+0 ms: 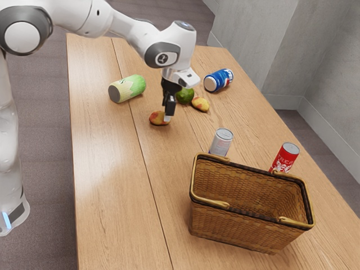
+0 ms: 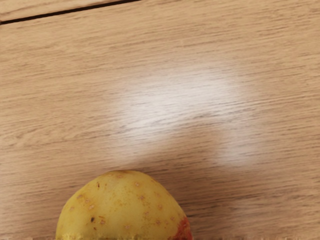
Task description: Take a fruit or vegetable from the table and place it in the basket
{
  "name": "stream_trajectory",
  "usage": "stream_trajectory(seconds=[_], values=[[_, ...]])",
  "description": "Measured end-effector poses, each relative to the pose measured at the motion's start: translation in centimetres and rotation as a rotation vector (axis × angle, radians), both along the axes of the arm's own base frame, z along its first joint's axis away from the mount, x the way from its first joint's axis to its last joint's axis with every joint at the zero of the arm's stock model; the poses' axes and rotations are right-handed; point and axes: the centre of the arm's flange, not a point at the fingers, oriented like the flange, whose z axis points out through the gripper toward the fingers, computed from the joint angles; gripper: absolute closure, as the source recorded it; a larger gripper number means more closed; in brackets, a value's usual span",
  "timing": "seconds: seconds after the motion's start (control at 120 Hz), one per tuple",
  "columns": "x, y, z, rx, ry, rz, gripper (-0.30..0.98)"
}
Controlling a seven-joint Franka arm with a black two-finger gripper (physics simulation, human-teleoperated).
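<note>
Exterior view: high beside arm [image 1: 126, 28], slanting down; wrist view: close above table [image 2: 250, 60], facing down; both share yellow-red fruit [image 2: 120, 207].

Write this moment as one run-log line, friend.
Gripper: low, at red-yellow fruit | grip: unclear | red-yellow fruit: outside basket

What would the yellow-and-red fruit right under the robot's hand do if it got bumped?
The fruit would probably roll or wobble, since it is rounded and lies loose-sided on a flat table. Its longish shape might make it roll unevenly. The skin looks smooth and undented, so I'd guess firm but slightly slippery.
</note>
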Motion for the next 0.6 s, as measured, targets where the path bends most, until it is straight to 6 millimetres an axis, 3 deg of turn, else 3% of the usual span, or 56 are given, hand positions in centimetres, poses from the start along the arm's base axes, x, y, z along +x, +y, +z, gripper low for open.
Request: stream_trajectory(seconds=[0.192, 0.6], values=[[-0.9, 2.1, -0.4, -0.004, 0.005, 0.034, 0.0], [-2.0, 1.5, -1.4, -0.023, 0.024, 0.025, 0.0]])
